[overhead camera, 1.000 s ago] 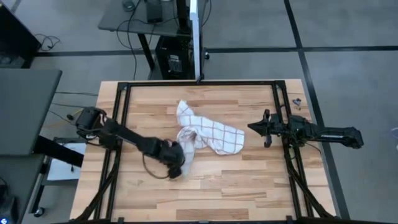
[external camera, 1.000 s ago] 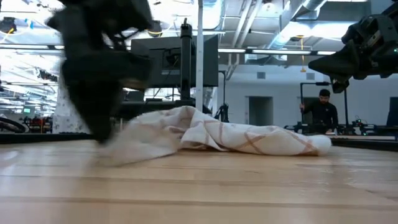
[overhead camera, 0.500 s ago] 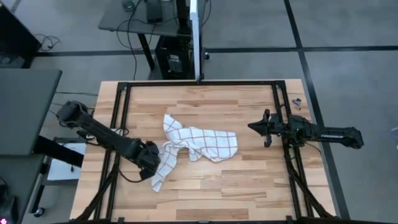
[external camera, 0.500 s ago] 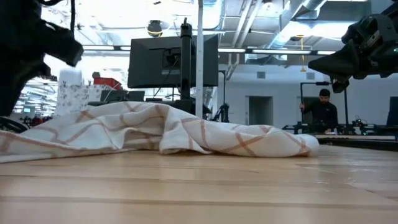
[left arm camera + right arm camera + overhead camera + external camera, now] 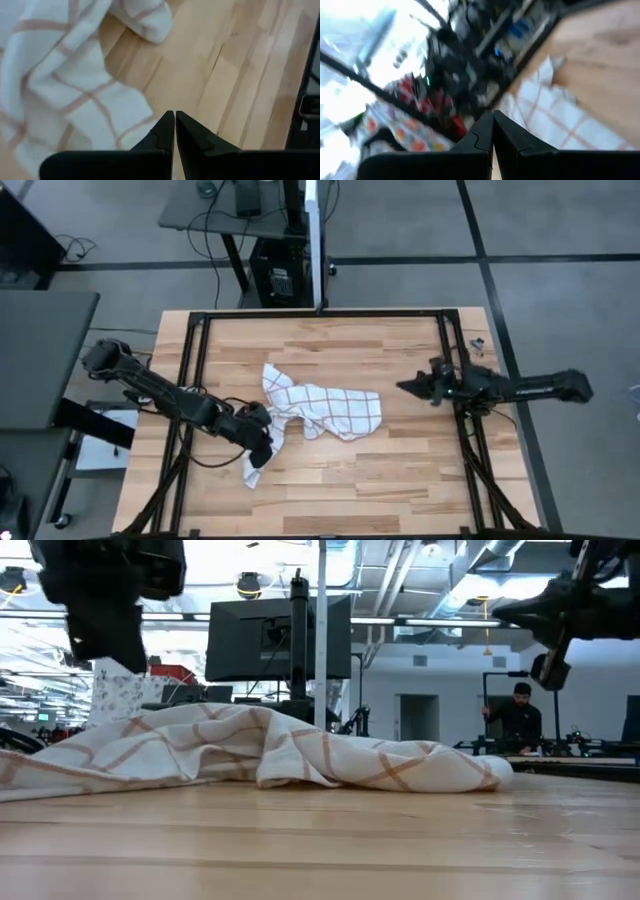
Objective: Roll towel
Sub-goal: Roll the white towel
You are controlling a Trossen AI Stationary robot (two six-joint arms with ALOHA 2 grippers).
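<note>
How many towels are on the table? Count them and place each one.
1. The single checked towel lies crumpled near the middle of the wooden table, a strip trailing toward the front-left beside the shut left gripper. Nothing suggests another underneath, though its folds could hide something.

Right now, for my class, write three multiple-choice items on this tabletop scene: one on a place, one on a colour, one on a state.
1. Where does the crumpled white cloth towel with thin reddish-brown check lines lie?
A. Near the middle of the light wooden plank table
B. Draped over the table's right edge
C. On the floor

2. What colour are the towel's check lines?
A. Blue
B. Reddish-brown
C. Green

3. How is the left end effector?
A. Open wide around the towel
B. Shut, with no cloth between its fingers
C. Out of sight

Answers:
1 A, since the high view shows the towel mid-table, with bare wood around it.
2 B, since the left wrist view shows brownish-red stripes.
3 B, since the left wrist view shows its fingertips together above the towel's edge.
</note>
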